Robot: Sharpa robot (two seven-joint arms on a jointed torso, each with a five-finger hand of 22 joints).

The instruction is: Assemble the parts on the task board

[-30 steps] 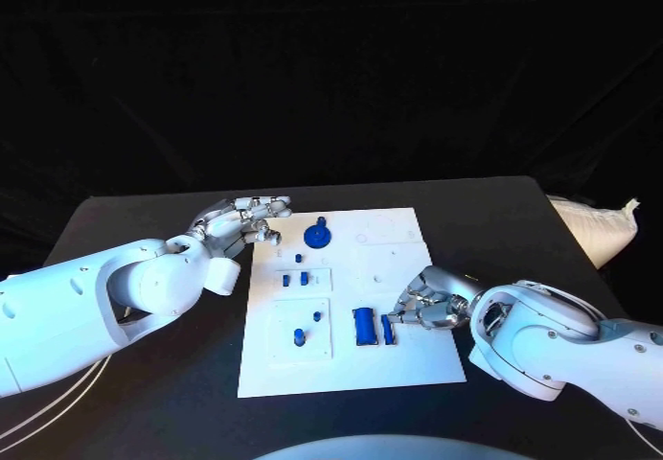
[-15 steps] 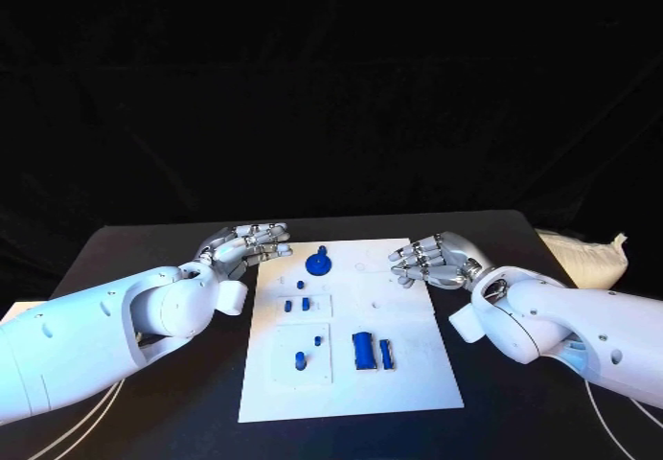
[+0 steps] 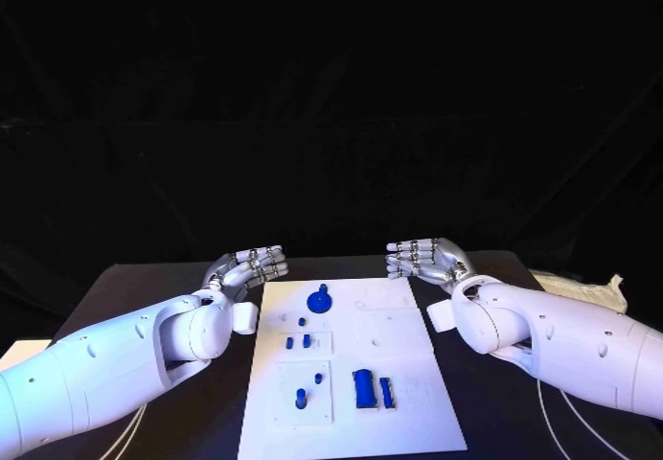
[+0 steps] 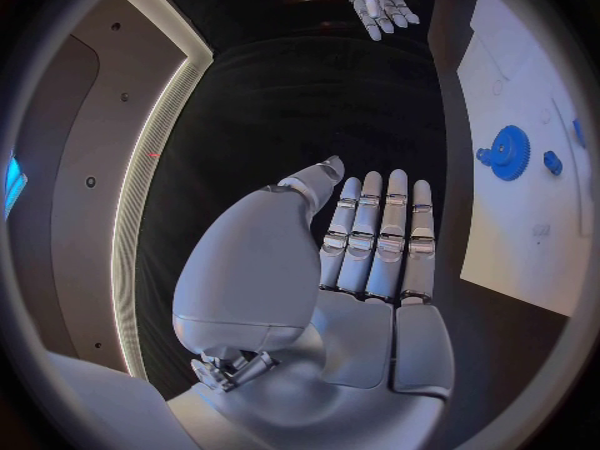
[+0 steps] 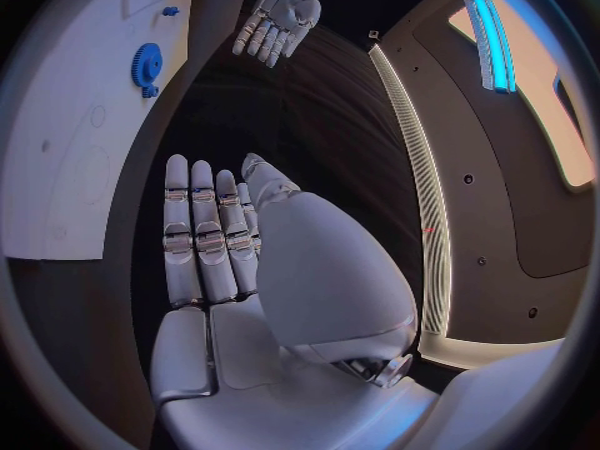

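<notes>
Hands raised at mid-frame, fingers straight and holding nothing: left hand (image 3: 249, 265) beside the upper left corner of the task board (image 3: 408, 383), right hand (image 3: 427, 261) above its upper right corner; blue parts (image 3: 368, 388) lie on the board, low centre on the desk (image 3: 125, 287)

one white task board (image 3: 415, 383) on a black table (image 3: 512, 422), carrying one blue gear (image 3: 321, 301), two long blue blocks (image 3: 365, 388) side by side, and about six small blue pegs (image 3: 300, 395), with two silver hands, left hand (image 3: 249, 266) and right hand (image 3: 425, 259).
</notes>
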